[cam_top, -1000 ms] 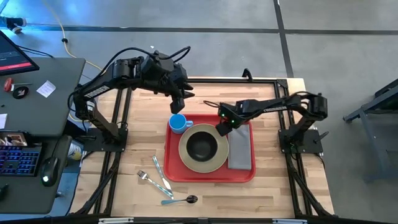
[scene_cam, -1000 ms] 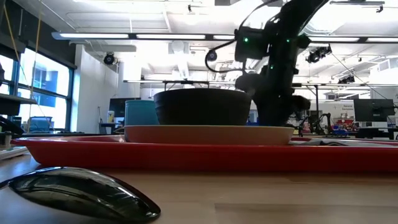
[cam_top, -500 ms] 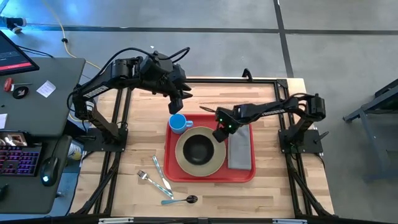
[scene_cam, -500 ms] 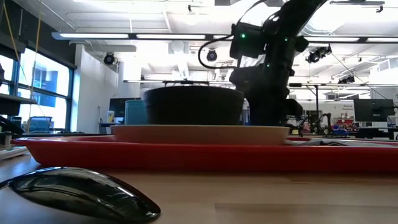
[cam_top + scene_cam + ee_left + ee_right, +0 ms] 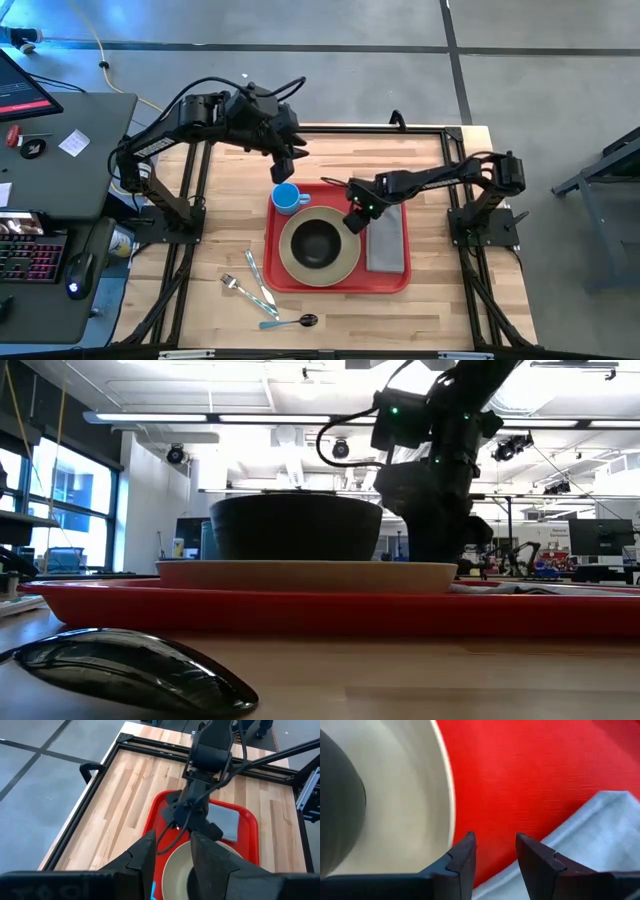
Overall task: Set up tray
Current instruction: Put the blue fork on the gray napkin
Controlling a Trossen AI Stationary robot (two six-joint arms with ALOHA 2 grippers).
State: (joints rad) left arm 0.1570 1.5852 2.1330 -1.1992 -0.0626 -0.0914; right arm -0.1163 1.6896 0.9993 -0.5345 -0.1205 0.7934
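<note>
Right end effector [image 5: 356,219] low over tray [image 5: 392,281]

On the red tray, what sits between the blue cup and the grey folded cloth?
In the high view, the round beige plate holding a black bowl fills the red plastic tray between the blue cup and the grey cloth, with the right gripper at the plate's cloth-side edge.

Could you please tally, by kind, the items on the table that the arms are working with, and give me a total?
Trays: 1, red tray
Plates: 1, beige plate
Bowls: 1, dark bowl
Cups: 1, blue cup
Napkins: 1, grey napkin
Cutlery: 3, fork, knife, spoon
Total: 8
</note>
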